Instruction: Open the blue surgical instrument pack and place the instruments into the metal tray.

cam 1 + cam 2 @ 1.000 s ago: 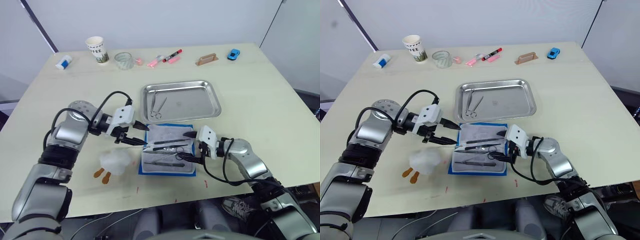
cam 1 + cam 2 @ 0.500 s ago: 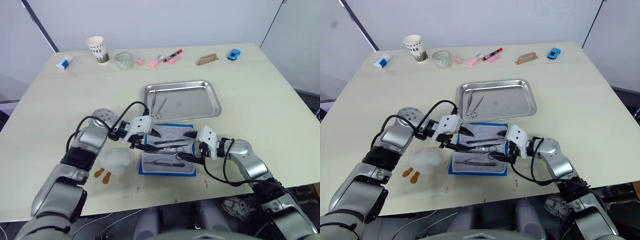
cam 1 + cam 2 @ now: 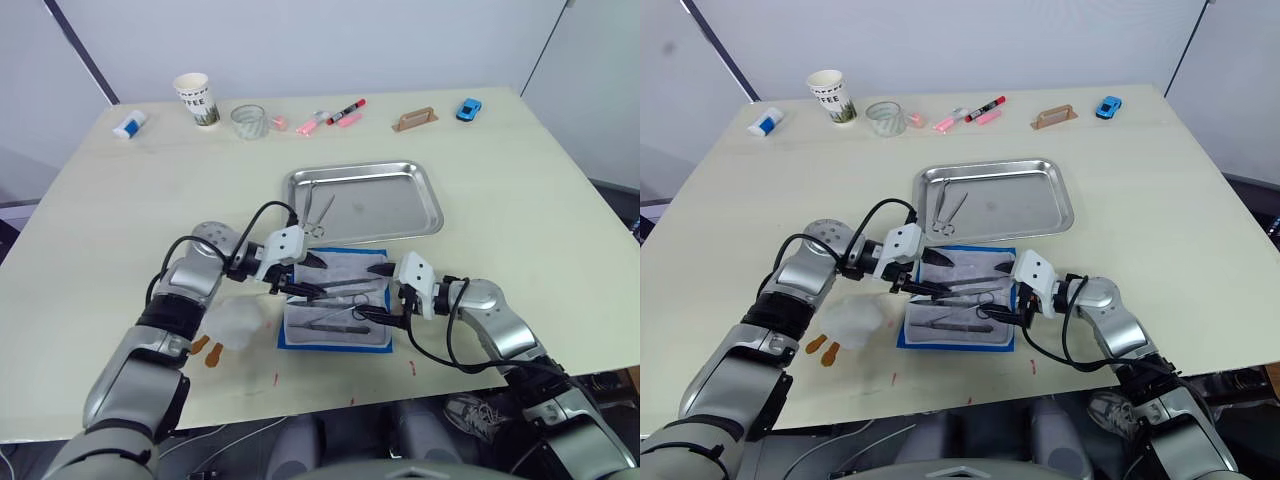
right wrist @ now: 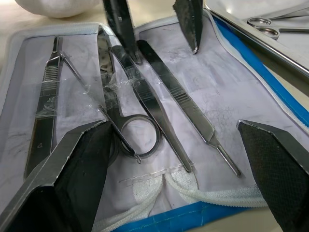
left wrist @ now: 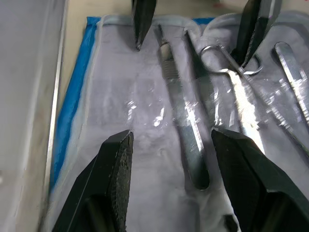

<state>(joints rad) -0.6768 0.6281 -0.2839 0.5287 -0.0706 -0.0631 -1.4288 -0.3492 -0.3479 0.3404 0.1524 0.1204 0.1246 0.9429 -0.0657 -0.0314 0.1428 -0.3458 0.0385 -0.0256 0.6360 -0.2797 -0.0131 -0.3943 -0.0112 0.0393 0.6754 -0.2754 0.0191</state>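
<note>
Left gripper gaping, empty, over the open blue surgical instrument pack.
Straddle one scalpel handle squarely, pinch mid-shaft, carry to metal tray at 12 o'clock.

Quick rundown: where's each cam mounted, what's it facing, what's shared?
Left/right eye: head, looking down at shiny steel tray and open blue instrument pack; both arms show.
Left wrist: on left arm, along left gripper, jaws open over pack lining.
Right wrist: on right arm, along right gripper, jaws open.
Shared: silvery ring-handled scissors in pack.
</note>
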